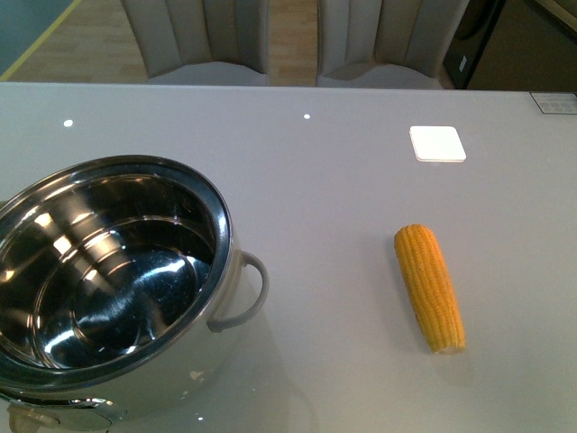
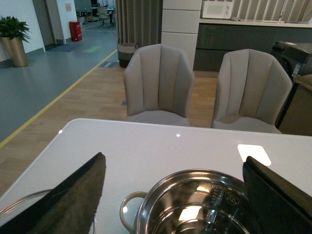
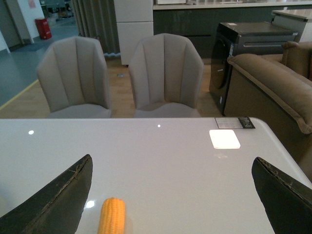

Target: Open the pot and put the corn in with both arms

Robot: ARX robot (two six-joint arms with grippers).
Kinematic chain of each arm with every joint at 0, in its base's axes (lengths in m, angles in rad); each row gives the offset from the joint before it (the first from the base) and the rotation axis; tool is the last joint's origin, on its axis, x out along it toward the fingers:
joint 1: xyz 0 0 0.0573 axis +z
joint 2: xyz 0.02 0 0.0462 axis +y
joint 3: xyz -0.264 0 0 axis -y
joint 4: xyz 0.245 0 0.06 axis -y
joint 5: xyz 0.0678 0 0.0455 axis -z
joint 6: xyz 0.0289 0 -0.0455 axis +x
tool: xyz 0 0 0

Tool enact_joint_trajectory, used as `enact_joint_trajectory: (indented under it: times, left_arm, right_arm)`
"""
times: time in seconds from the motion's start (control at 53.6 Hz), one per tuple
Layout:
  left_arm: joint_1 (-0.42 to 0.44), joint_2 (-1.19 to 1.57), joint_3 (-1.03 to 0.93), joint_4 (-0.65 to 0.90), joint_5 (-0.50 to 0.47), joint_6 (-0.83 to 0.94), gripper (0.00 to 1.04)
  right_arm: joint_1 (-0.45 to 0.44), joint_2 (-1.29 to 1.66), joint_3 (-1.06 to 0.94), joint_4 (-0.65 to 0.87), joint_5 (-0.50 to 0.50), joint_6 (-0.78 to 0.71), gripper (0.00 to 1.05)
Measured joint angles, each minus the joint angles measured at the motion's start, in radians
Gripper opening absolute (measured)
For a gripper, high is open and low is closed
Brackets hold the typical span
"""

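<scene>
The corn (image 1: 430,287) is a husked yellow cob with neat rows of kernels. It lies flat on the grey tabletop (image 1: 325,198), right of centre, its length running roughly away from the robot and angled slightly. Nothing touches it. In the right wrist view one rounded end of it shows low in the picture.

Well apart to its left stands the pot (image 1: 108,280), open, at the near left of the tabletop and partly cut off by the frame. It is shiny steel with a rolled rim, and its mirror-like inside throws back bright spots of light. A pale grey loop handle (image 1: 248,293) faces the corn.

The left tool (image 2: 173,158) hangs above the pot, released, its dark fingers (image 2: 73,200) spread wide with nothing between them. The right tool (image 3: 171,160) is likewise spread and holds nothing; it hangs over the tabletop near the corn.

A white square (image 1: 438,143) lies farther back on the tabletop. Beyond the far edge stand two beige chairs (image 1: 194,41).
</scene>
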Motion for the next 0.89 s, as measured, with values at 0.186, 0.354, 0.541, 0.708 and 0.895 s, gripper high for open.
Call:
enact_joint_trajectory:
  times: [0.186, 0.354, 0.541, 0.708, 0.895]
  left_arm:
    - [0.0, 0.0, 0.0, 0.0, 0.0, 0.002, 0.98]
    - [0.0, 0.0, 0.0, 0.0, -0.001, 0.002, 0.98]
    - [0.0, 0.0, 0.0, 0.0, 0.0, 0.003, 0.98]
    - [0.0, 0.0, 0.0, 0.0, 0.0, 0.003, 0.98]
    - [0.0, 0.0, 0.0, 0.0, 0.0, 0.003, 0.98]
  right_arm:
    - [0.0, 0.0, 0.0, 0.0, 0.0, 0.0, 0.96]
    - [-0.023, 0.077, 0.058, -0.163, -0.113, 0.053, 0.96]
    - [0.039, 0.382, 0.126, -0.303, -0.106, 0.141, 0.96]
    - [0.167, 0.764, 0.182, -0.047, 0.03, 0.179, 0.96]
    - [0.243, 1.223, 0.294, 0.23, 0.084, 0.177, 0.96]
